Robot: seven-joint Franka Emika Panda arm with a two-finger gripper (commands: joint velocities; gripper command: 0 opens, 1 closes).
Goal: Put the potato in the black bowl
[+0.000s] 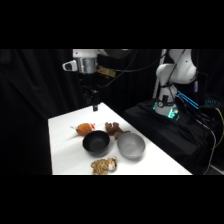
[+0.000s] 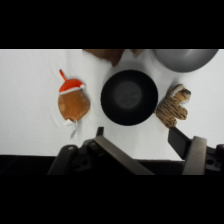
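The small orange-brown plush potato (image 2: 73,103) lies on the table just beside the glossy round black bowl (image 2: 129,97). The two-finger gripper (image 2: 140,142) hangs above the bowl, fingers spread and empty.

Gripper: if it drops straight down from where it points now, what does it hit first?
Probably bare table. The gripper hangs high, behind the potato and the black bowl; depth is hard to judge.

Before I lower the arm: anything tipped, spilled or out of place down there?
Nothing stands out. The potato lies on the table beside the empty, upright black bowl; the grey bowl is upright too.
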